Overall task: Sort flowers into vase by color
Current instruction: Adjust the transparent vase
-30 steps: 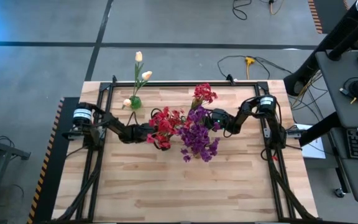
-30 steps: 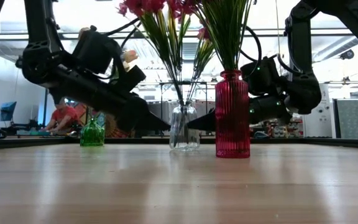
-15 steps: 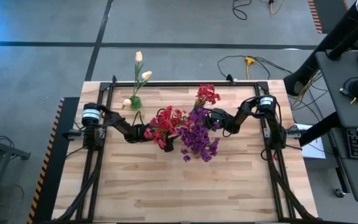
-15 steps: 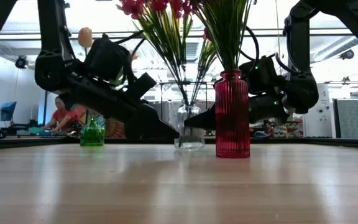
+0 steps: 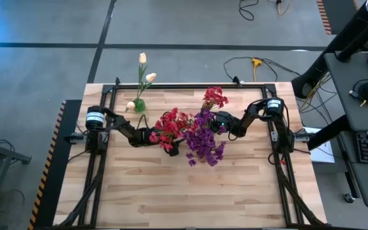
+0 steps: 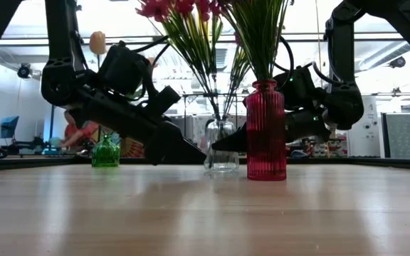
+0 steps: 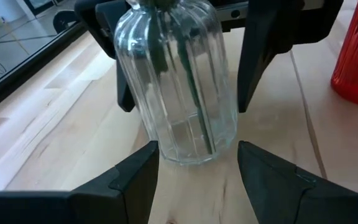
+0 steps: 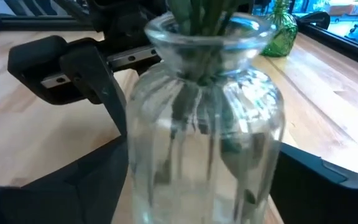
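A clear ribbed glass vase [image 6: 221,146] holds the red flowers [image 5: 171,124] and stands on the table mid-centre. A red glass vase [image 6: 265,131] with the purple flowers [image 5: 203,142] stands just to its right and nearer. A small green vase [image 6: 106,151] with cream tulip buds [image 5: 147,76] stands at the far left. My left gripper [image 7: 197,171] is low at the clear vase's left side, part open. My right gripper [image 8: 204,186] is open at the vase's right side, one finger on each side of it. I cannot tell whether it touches. My left gripper has the clear vase's lower body just above the base [image 7: 166,149] right ahead of its two fingertips. The fingers come nearly level from the table's left. The vase stands upright with its bottom on the table.
The red vase stands close beside the clear vase. The flower heads overlap above both and hide the vases and fingertips in the high view. A black frame rail [image 5: 190,87] runs along the table's far edge and sides. Bare wood lies toward the near edge [image 5: 190,198].
My left gripper has gone toward the table's right edge. The clear vase with the red flowers has slid the same way along the table, upright, closer to the red vase and between my right gripper's fingers.
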Controlling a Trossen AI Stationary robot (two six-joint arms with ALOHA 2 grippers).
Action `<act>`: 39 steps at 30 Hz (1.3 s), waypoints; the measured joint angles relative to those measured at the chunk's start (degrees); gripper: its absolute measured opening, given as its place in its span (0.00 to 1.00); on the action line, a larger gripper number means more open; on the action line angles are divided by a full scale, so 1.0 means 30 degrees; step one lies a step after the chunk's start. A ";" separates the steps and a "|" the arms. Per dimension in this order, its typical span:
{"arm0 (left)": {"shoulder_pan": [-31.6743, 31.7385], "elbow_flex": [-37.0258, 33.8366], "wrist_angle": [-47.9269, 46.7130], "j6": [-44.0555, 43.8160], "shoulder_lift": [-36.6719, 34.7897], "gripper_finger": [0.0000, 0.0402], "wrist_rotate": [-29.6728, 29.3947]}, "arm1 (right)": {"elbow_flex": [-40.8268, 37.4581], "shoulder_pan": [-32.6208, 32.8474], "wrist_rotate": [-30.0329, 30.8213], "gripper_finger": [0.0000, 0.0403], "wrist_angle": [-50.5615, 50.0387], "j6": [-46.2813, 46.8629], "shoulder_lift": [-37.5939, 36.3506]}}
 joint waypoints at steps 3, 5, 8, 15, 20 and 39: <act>0.0000 0.0000 0.0000 -0.0064 -0.0009 0.50 -0.0006 | 0.0000 0.0000 -0.0024 0.74 -0.0001 -0.0046 0.0000; 0.0007 -0.0007 -0.0001 -0.0080 -0.0015 0.50 -0.0013 | 0.0000 0.0000 -0.0024 0.69 0.0019 -0.0052 0.0000; -0.0041 -0.0020 -0.0007 -0.0085 -0.0039 0.50 -0.0020 | 0.0000 0.0000 -0.0032 0.69 0.0012 -0.0046 0.0000; -0.1138 -0.0840 -0.1349 -0.1073 -0.1788 0.50 -0.0057 | 0.0000 -0.0007 -0.0024 0.72 -0.0128 0.0108 0.0000; -0.2432 -0.2623 -0.2037 -0.2545 -0.4828 0.50 -0.0060 | -0.0032 -0.0007 0.0088 0.72 -0.0286 -0.0158 -0.0007; -0.3264 -0.3143 0.3257 -0.0356 -0.9229 0.50 -0.2272 | -0.0066 0.0000 0.0679 0.70 -0.0647 -0.0154 -0.0036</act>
